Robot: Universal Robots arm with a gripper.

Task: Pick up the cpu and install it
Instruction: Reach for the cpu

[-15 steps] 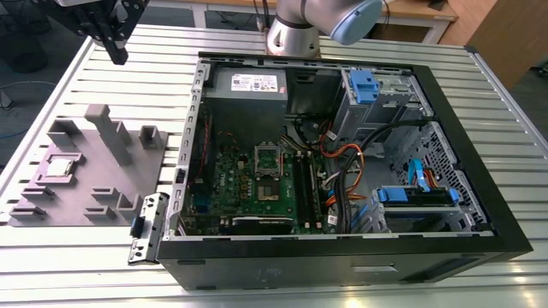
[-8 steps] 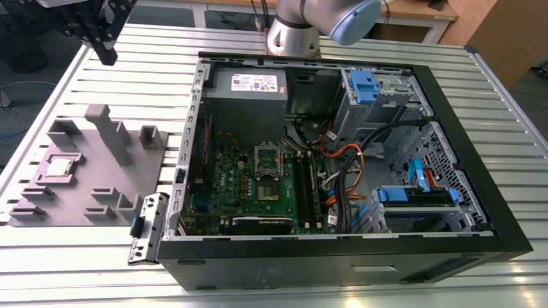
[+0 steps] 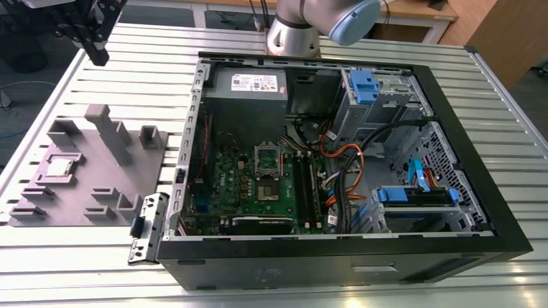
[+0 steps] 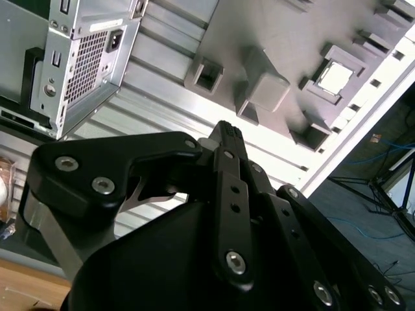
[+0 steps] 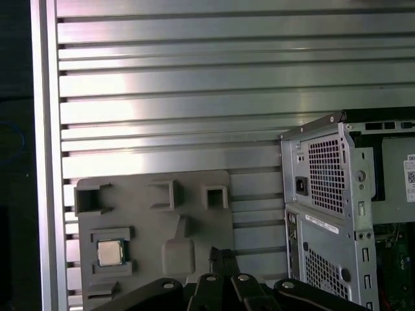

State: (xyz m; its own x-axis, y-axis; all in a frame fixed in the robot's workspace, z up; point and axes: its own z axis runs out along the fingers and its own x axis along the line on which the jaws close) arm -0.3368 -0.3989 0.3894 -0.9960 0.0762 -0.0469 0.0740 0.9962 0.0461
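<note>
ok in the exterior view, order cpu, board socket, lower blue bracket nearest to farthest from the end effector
From the end effector:
1. cpu, on the grey tray, exterior view's left
2. socket, middle of the case
3. lower blue bracket, exterior view's right

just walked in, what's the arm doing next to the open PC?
The arm's gripper hangs above the slatted table, off the far end of the grey tray, with its fingers shut on nothing. The cpu lies in its recess in the tray, not yet picked up. The tray sits to the exterior view's left of the open computer case, whose motherboard is exposed.
</note>
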